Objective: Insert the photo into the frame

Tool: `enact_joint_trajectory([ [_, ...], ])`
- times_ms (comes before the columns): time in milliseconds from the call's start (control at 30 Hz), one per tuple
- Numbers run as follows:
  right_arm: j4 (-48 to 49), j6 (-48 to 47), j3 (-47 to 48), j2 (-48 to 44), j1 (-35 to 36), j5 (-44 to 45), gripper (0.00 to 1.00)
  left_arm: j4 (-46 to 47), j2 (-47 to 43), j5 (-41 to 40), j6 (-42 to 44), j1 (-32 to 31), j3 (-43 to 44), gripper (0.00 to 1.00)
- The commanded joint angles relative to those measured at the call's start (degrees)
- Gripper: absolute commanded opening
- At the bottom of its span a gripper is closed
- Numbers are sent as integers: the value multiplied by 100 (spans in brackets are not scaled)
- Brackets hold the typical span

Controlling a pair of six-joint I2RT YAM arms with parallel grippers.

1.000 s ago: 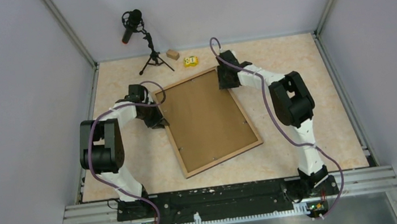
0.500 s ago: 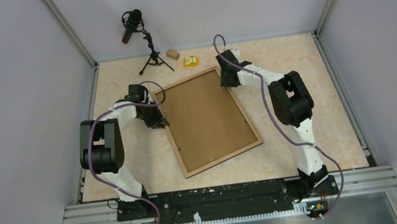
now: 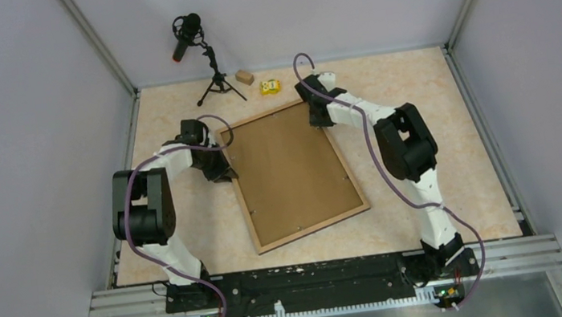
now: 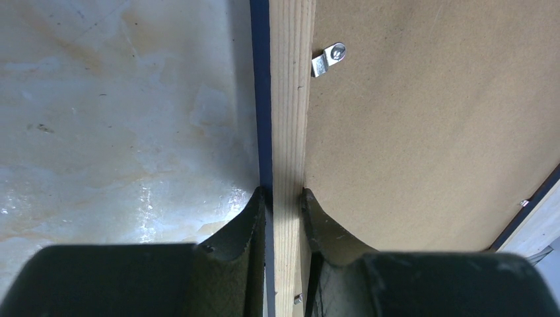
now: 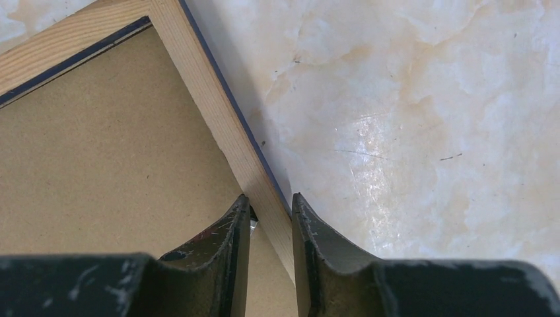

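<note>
Your table (image 3: 417,109) has a pale, marble-like top, and plain grey walls stand around it. In the view from above, the frame (image 3: 315,228) lies flat in the middle of the table. It is turned a little, so its top leans to the left of the picture. Its light wood back is up, and a plain brown backing board (image 3: 287,170) fills the inside of it.

Your left end effector (image 3: 222,168) is at the frame's left side, near the upper left corner. In the left wrist view, its two fingers (image 4: 241,224) sit one on each side of the wood rim and pinch it. A dark blue edge runs along the outer side of the rim. A small metal clip (image 4: 328,58) sits on the board, just beside the rim.

Your right end effector (image 3: 317,113) is at the frame's upper right corner. In the right wrist view, its fingers (image 5: 310,224) are also one on each side of the rim. They are pressed onto the wood, just below the corner.

At the top left of the table stands a black microphone (image 3: 185,33) on a small tripod. A little wooden block (image 3: 244,76) and a small yellow thing (image 3: 270,87) lie beside it, near the top edge of the frame but apart from it.
</note>
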Motion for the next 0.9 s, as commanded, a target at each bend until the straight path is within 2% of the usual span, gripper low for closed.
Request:
enact_joint_trajectory([
  [0, -354, -390, 100, 151, 63, -307, 0, -31, 217, -454, 22, 32, -8, 12],
  [33, -349, -442, 98, 146, 21, -443, 0, -26, 215, -460, 18, 34, -7, 12],
  [267, -238, -653, -24, 103, -75, -854, 28, -33, 204, -465, 35, 47, -24, 12],
  [533, -307, -696, -133, 43, -81, -898, 39, -18, 161, -453, 35, 50, -66, 12],
  [633, -191, -696, -292, -83, -96, -935, 39, -20, 175, -433, 27, 50, -55, 12],
  [867, -276, -709, -299, -87, -101, -820, 26, -16, 190, -445, 14, 50, -34, 12],
])
